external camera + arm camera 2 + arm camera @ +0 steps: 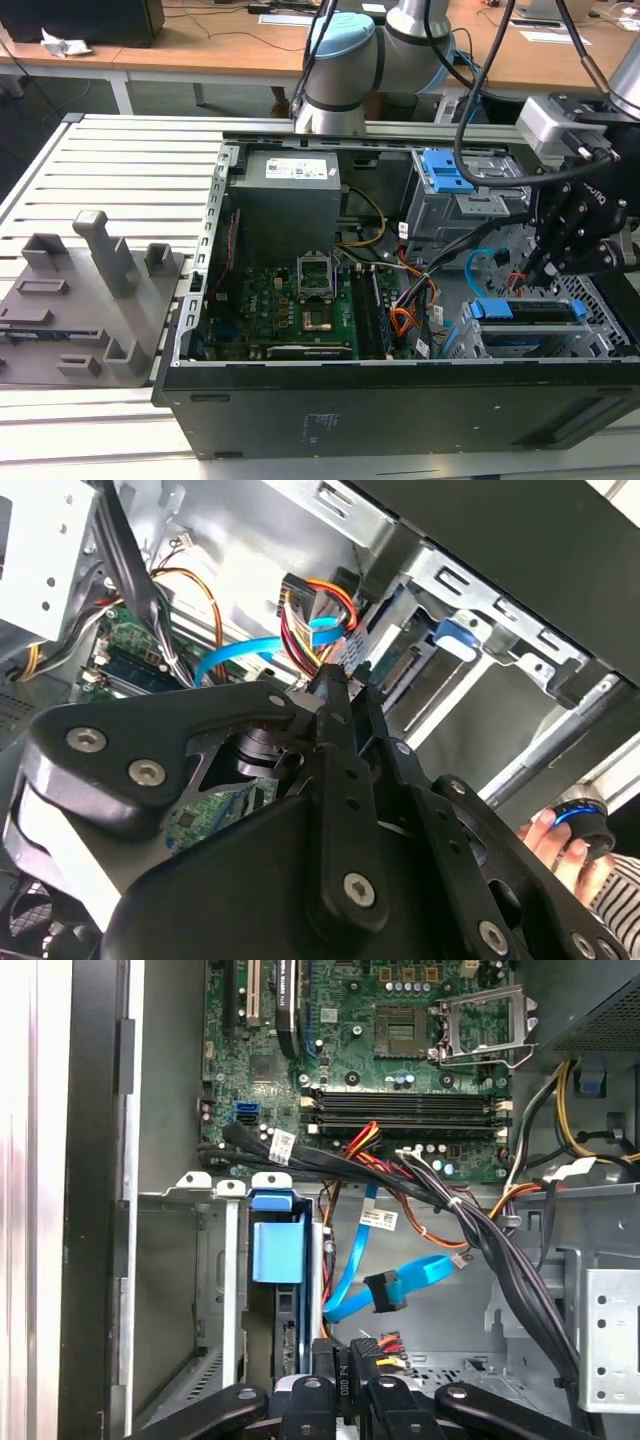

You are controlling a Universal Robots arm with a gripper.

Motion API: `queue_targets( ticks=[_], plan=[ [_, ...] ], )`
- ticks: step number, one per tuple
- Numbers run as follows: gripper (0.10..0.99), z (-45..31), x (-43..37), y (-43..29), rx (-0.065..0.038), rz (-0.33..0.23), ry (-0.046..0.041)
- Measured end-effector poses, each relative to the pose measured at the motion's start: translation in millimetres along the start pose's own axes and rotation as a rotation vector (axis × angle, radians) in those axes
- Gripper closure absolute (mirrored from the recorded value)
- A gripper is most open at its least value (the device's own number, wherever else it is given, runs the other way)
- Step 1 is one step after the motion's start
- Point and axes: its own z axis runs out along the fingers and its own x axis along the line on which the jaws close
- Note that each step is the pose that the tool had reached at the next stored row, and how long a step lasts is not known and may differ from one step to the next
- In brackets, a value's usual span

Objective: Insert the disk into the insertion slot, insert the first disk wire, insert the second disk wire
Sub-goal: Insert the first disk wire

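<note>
Orange-red-black wire bundle, its flat plug clamped tight in the gripper, sits right by the blue-framed silver-black disk, seated in the silver perforated sheet-metal cage; looped light-blue flat cable lies loose just beside.

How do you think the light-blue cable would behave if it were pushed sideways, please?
The light-blue cable is thin, flat and looped, so it would probably bend rather than resist. It looks light and loose along the loop, so it might well swing aside.
</note>
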Motion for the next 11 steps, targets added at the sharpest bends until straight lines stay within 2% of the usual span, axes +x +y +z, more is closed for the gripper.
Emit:
queue_targets(
  ticks=[7, 11],
  plan=[
    [0.898, 0.4, 12.5, -0.1, 0.000, 0.000, 0.0000],
    [0.898, 0.9, 12.9, -0.9, 0.000, 0.000, -0.0001]
  ],
)
